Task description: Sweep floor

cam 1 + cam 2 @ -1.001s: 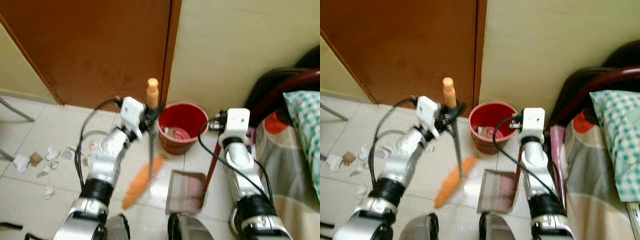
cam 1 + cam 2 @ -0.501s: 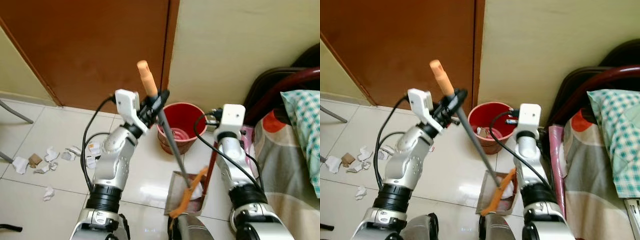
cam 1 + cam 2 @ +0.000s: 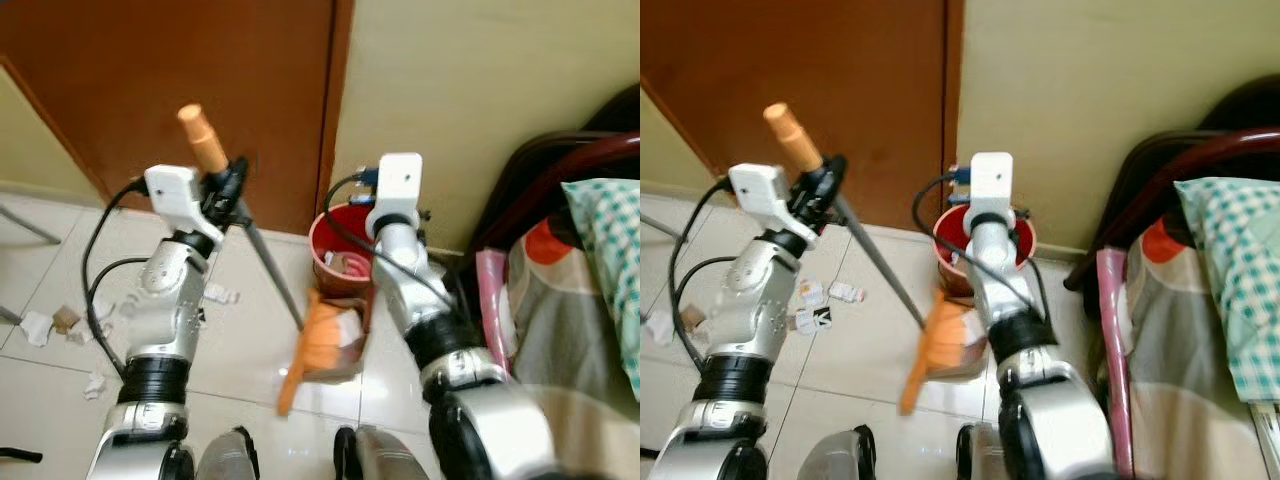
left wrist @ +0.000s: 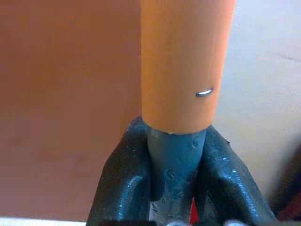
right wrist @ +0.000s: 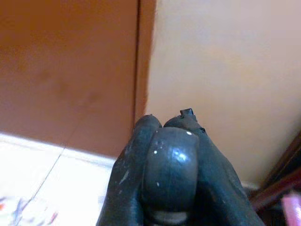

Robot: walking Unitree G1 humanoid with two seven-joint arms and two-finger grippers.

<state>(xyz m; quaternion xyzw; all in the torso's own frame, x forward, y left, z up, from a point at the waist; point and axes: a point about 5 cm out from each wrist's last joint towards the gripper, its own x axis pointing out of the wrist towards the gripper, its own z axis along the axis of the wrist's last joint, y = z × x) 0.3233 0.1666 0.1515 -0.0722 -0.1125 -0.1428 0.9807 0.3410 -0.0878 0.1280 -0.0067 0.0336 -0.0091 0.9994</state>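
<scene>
Gripping the broom (image 3: 262, 262) just below its orange handle cap, my left gripper (image 4: 175, 155) tilts it, bristles beside the dustpan (image 3: 338, 345) before the red bin (image 3: 335, 262); my right gripper (image 5: 167, 162) clamps the dustpan's handle.

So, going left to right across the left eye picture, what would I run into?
Paper scraps → left arm's tool gripping the broom → red bucket → pink pole → checked bedding.

A brown door (image 3: 190, 90) meets a cream wall (image 3: 480, 80); possibly bedding (image 3: 600, 260) alongside.
</scene>
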